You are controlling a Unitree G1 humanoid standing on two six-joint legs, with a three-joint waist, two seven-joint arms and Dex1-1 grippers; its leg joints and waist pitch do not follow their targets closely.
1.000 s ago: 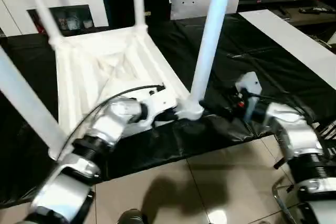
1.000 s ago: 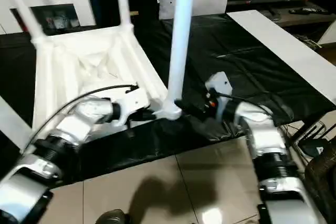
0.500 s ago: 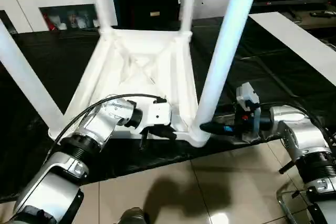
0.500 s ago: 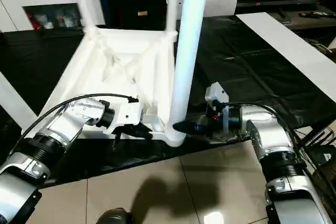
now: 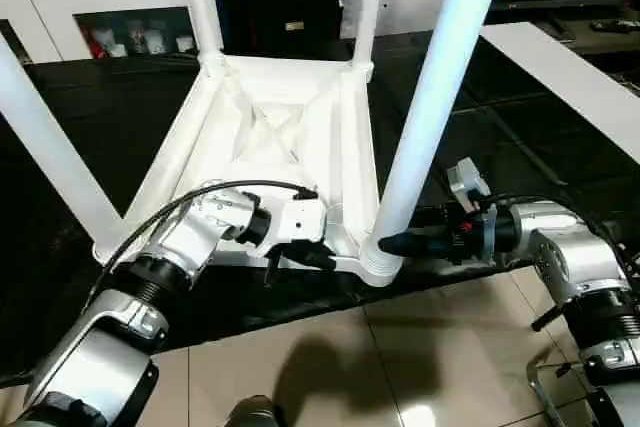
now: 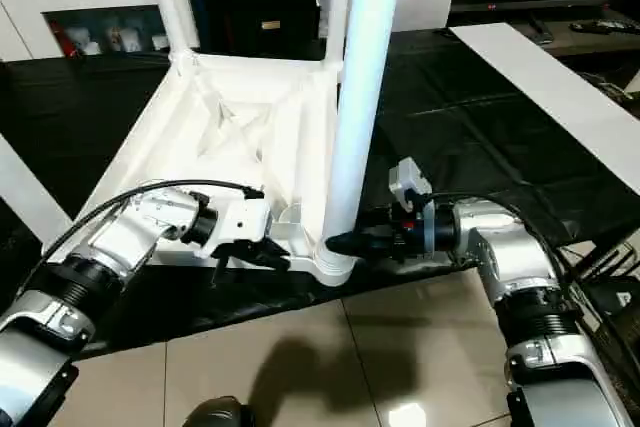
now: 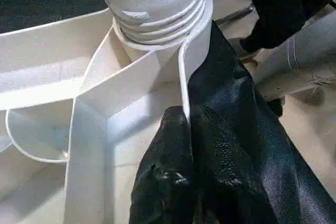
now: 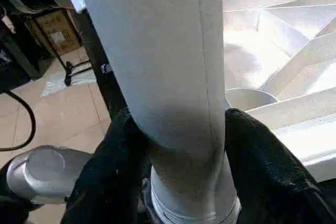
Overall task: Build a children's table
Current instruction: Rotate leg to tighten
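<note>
Children's table [image 5: 270, 137] lies upside down, ribbed underside up and all four legs standing, on a black sheet [image 5: 520, 127] spread over a low surface; pale glossy floor tiles [image 5: 400, 367] run along the near edge, a white cabinet [image 5: 100, 7] with dark glass compartments stands behind, and a white board [image 5: 560, 67] lies across the sheet at far right. Left gripper [image 7: 186, 124] is pinched tight on the thin rim of the near edge, just beside the nearest corner socket. Right gripper [image 8: 178, 135] straddles the near leg [image 6: 360, 107] just above that socket, one black finger on each side against the tube.
</note>
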